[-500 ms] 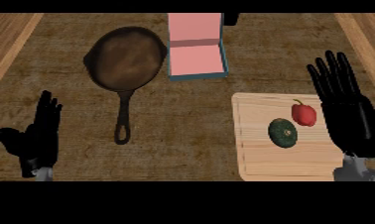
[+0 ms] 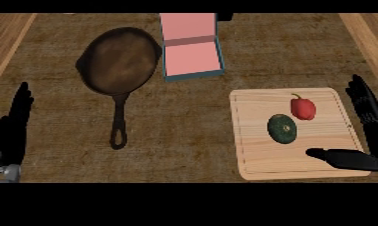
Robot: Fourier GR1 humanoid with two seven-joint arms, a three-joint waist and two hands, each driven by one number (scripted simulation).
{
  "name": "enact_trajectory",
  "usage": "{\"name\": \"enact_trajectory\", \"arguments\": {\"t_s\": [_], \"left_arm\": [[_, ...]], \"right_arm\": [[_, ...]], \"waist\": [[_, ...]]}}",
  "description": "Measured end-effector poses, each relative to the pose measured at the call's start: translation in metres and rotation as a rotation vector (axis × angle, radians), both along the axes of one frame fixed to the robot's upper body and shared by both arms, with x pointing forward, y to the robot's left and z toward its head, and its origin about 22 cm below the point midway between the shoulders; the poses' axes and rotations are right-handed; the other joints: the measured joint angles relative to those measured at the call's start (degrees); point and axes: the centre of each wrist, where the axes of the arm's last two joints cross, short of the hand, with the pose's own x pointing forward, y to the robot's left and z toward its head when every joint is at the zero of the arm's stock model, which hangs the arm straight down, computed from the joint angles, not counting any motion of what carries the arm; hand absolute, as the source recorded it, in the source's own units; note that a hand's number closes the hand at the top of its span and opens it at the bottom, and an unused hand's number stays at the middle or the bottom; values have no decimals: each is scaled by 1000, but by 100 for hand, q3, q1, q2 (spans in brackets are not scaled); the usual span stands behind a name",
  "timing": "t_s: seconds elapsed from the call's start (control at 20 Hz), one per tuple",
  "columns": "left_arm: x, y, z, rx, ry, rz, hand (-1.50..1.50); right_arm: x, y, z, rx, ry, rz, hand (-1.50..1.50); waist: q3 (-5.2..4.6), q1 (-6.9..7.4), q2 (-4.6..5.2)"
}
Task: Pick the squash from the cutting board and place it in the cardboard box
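A dark green round squash [image 2: 281, 128] lies on the wooden cutting board [image 2: 258, 162] at the right, beside a red bell pepper [image 2: 303, 108]. The open box [image 2: 190, 55], pink inside with a blue-grey rim, stands at the back middle. My right hand [image 2: 353, 157] is open at the board's right edge, its thumb lying over the board's front right corner and its fingers [image 2: 363, 99] up along the view's right edge, a short way right of the squash. My left hand [image 2: 15, 125] rests open at the far left edge, fingers up.
A dark cast-iron skillet [image 2: 122, 66] sits left of the box, its handle [image 2: 118, 122] pointing toward me. Lighter wooden strips run along both sides of the brown counter.
The view has shifted right and down a little. My right hand has turned and lowered, so that its thumb now lies across the board's front right corner. The squash and pepper have not moved.
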Motion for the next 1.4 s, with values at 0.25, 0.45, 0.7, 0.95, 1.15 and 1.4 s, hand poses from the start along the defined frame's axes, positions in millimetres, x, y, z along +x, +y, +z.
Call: {"name": "enact_trajectory", "arguments": {"t_s": [0.25,0.45,0.7,0.95,1.15,1.4], "left_arm": [[10,7,7,72,50,-35,0],[18,6,11,89,72,-57,0],[23,1,13,94,78,-76,0],[24,-3,13,100,79,-86,0],[28,-1,19,103,77,-83,0],[29,-2,14,101,86,-89,0]], "right_arm": [[-40,3,-69,-1,-64,-82,-150],[-58,-15,-96,-32,-139,-60,-150],[-67,-46,-89,-276,-82,-47,-150],[-48,-58,-57,-475,75,35,-150],[-29,-49,-35,-589,216,101,-150],[1,-23,-14,-673,373,171,-150]], "waist": [[70,-1,-45],[82,60,-63],[73,108,-70],[66,164,-71],[63,187,-72],[66,193,-71]]}}
